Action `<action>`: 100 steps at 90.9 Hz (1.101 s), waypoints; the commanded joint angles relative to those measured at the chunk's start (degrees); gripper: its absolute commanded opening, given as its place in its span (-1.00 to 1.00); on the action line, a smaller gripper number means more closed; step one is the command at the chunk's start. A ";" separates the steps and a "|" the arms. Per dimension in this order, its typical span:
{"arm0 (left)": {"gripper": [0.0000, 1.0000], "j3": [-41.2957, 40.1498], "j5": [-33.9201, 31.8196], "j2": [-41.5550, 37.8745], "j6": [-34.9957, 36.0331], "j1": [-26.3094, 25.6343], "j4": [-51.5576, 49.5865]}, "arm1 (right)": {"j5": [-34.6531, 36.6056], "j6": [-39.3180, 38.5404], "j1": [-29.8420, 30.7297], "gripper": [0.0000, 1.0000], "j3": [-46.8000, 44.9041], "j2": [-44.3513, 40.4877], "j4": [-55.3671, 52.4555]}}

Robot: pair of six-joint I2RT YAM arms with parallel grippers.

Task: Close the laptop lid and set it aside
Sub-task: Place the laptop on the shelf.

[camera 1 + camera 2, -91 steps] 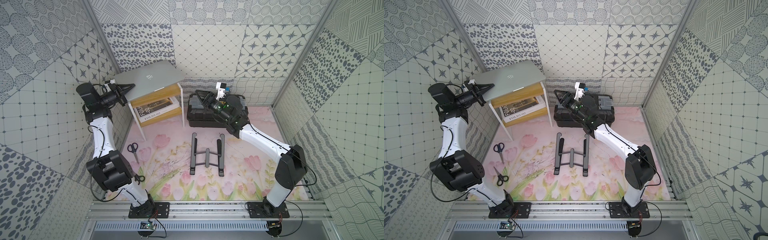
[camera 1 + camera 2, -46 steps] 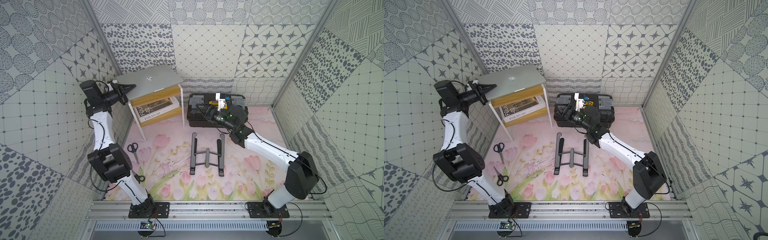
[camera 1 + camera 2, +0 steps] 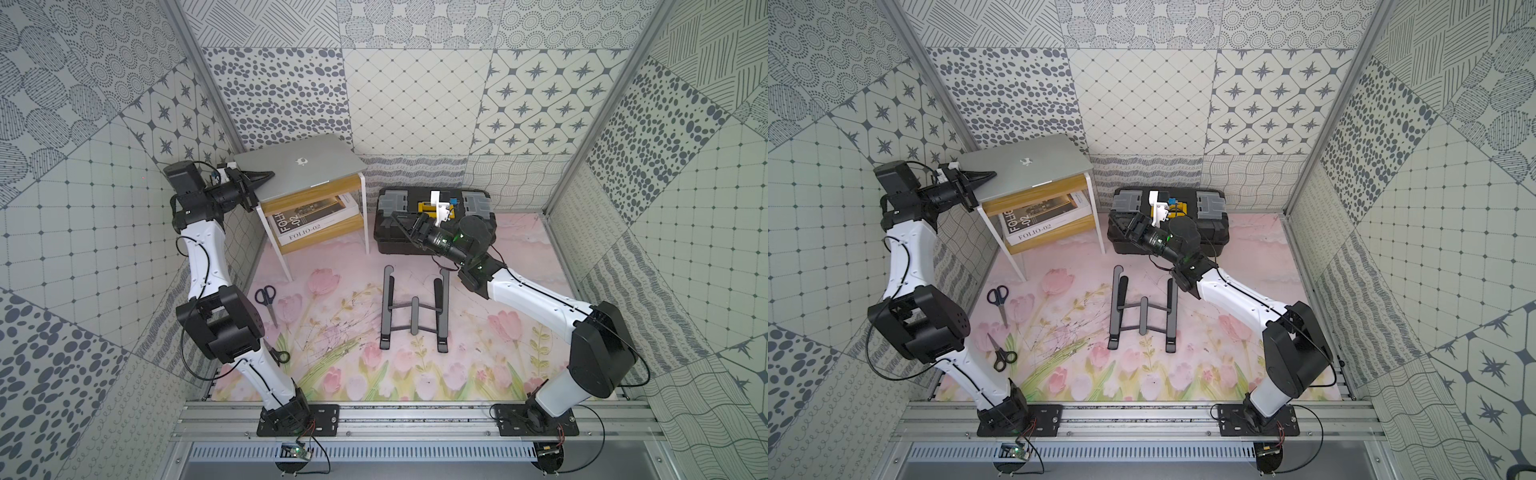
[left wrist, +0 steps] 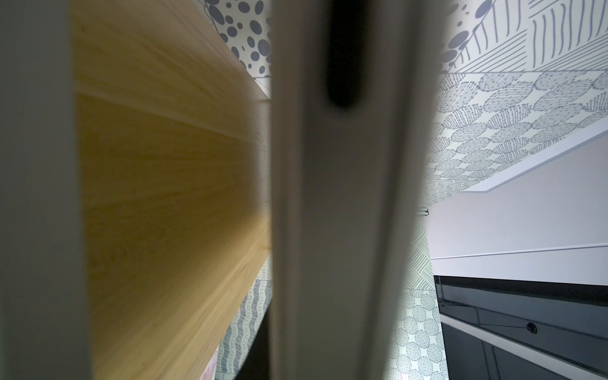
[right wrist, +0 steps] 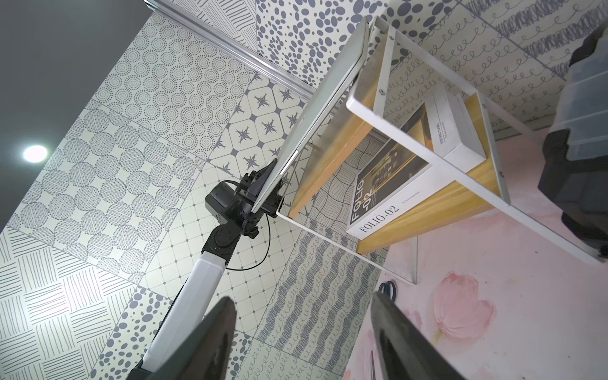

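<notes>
Two steps look done: the lid is shut, the laptop laid on the tabletop, its corner clamped by the left pincer. The right pincer is held apart, empty. Release is left.

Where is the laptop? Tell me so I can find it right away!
Look in the far left corner for the little white-legged table with wooden shelves. The laptop lies shut on its very top. It's flat, silver, with a small logo, unlike the FOLIO-02 book on the shelf below.
</notes>
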 commanded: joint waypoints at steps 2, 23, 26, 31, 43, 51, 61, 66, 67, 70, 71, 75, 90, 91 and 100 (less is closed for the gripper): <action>-0.73 0.83 1.80 0.55 7.50 -0.33 1.93 | -1.27 0.97 -0.22 0.40 -0.74 0.08 5.39; -0.32 1.84 1.26 1.35 11.94 -0.18 -2.89 | -2.46 2.58 -0.36 0.43 -1.33 0.99 8.52; -0.24 2.50 1.04 1.55 13.33 -0.16 -4.46 | -2.62 2.85 -0.36 0.43 -1.47 1.08 8.93; -0.21 3.90 0.39 1.98 15.39 -0.01 -7.58 | -2.69 3.20 -0.49 0.43 -1.68 1.32 9.46; -0.20 6.88 -0.71 3.15 18.29 0.74 -12.12 | -3.13 3.74 -0.57 0.43 -1.82 1.74 10.82; -0.16 8.96 -1.30 4.09 19.61 1.47 -15.29 | -3.35 4.06 -0.52 0.44 -1.91 2.21 11.66; -0.14 10.37 -2.22 5.00 19.88 2.48 -16.89 | -3.40 4.55 -0.58 0.44 -1.86 2.68 12.69; -0.14 10.83 -2.47 5.28 19.91 2.65 -17.01 | -3.63 4.79 -0.58 0.45 -1.84 3.13 13.16; -0.14 10.98 -2.52 5.42 19.94 2.65 -17.06 | -3.67 4.88 -0.58 0.45 -1.79 3.22 13.25; -0.14 11.41 -2.52 5.70 20.06 2.65 -17.20 | -3.84 5.19 -0.54 0.45 -1.66 3.56 13.58; -0.14 11.49 -2.50 5.77 20.10 2.65 -17.19 | -3.86 5.25 -0.56 0.45 -1.61 3.65 13.72; -0.14 11.68 -2.76 5.91 20.24 2.65 -17.45 | -4.16 5.80 -0.56 0.45 -1.55 4.01 14.51; -0.09 11.77 -4.52 5.92 22.83 2.35 -19.67 | -4.54 6.45 -0.56 0.44 -1.38 4.92 15.88; -0.09 11.76 -4.51 5.96 22.98 2.28 -19.62 | -4.56 6.45 -0.57 0.44 -1.38 4.95 15.93; -0.02 12.03 -3.47 6.72 22.44 1.62 -19.57 | -4.57 6.56 -0.58 0.45 -1.33 5.19 16.31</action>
